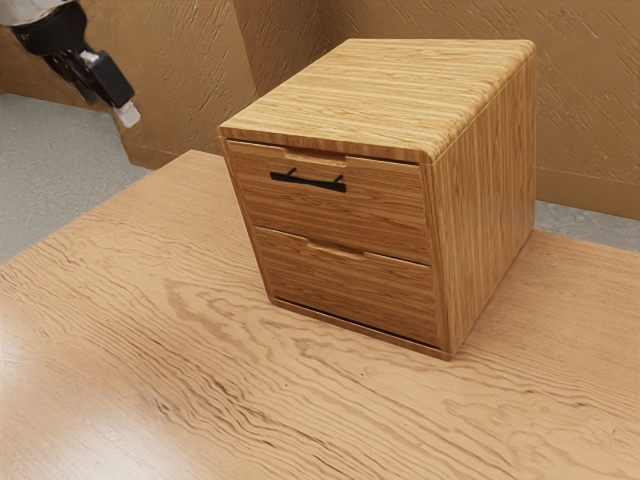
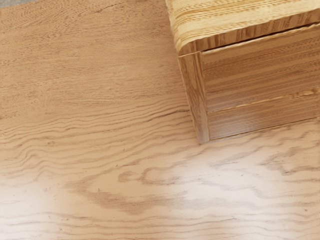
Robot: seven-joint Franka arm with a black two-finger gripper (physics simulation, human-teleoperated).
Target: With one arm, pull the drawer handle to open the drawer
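A wooden cabinet (image 1: 400,130) with two drawers stands on the table (image 1: 150,350). The top drawer (image 1: 340,205) carries a black bar handle (image 1: 308,181) and sits flush with the cabinet front, as does the lower drawer (image 1: 350,285). My gripper (image 1: 127,114) hangs in the air at the exterior view's upper left, well away from the handle and above the table's far edge. In the wrist view a lower front corner of the cabinet (image 2: 195,100) stands ahead of my hand, with the two drawer fronts (image 2: 260,80) beside it.
The wooden table (image 2: 100,150) spreads wide in front of the cabinet. Brown textured walls (image 1: 180,60) stand behind, and a grey floor (image 1: 50,170) lies past the table's far edge.
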